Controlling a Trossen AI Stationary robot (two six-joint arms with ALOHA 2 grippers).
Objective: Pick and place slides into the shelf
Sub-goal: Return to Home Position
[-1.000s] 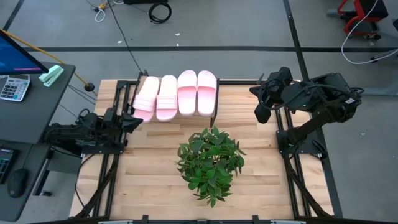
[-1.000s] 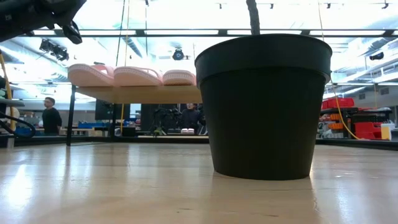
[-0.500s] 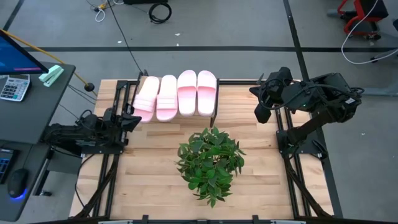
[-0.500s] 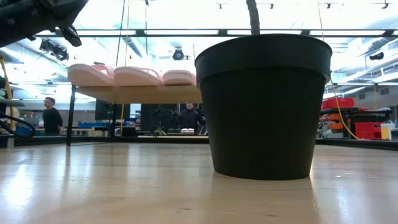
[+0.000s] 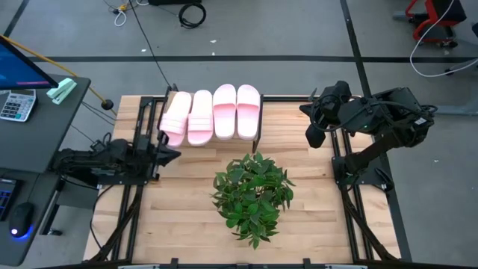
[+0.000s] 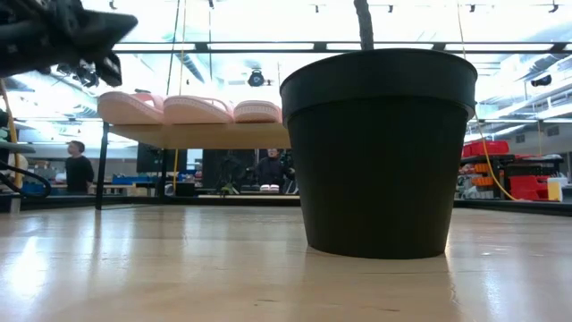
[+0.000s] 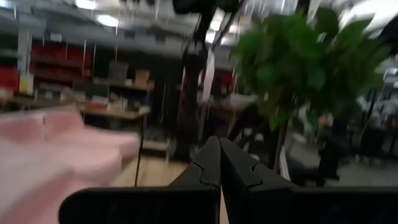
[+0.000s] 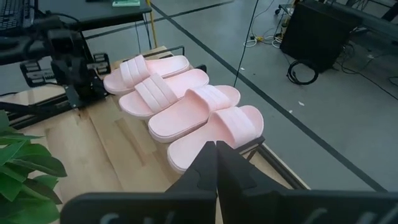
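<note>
All four slides (image 5: 224,112) lay side by side on the shelf (image 6: 214,135) at the far edge of the table (image 5: 187,202), the two on the left angled a little and the two on the right straight. The left gripper (image 5: 173,155) hung just in front of the shelf's left end with its fingers (image 7: 211,163) pressed together on nothing. The right gripper (image 5: 314,136) hung well off to the shelf's right, its fingers (image 8: 208,160) likewise closed and empty. A leafy potted plant (image 5: 252,196) stood in the middle of the table, just in front of the shelf and between the two arms. A dark desk with a calculator (image 5: 16,104) and a mouse (image 5: 21,219) stood beside the table on the left, and cables (image 5: 192,13) lay on the floor beyond. From table height the plant's black pot (image 6: 380,152) blocked the shelf's right end, so only three slide ends showed above the board, and the fourth was hidden. A dark arm (image 6: 63,36) was cut off at that picture's upper corner. A person (image 6: 79,167) stood far back in the room. In the left wrist view the slides were only a pale pink smear, and the leaves were blurred but could still be made out.
</note>
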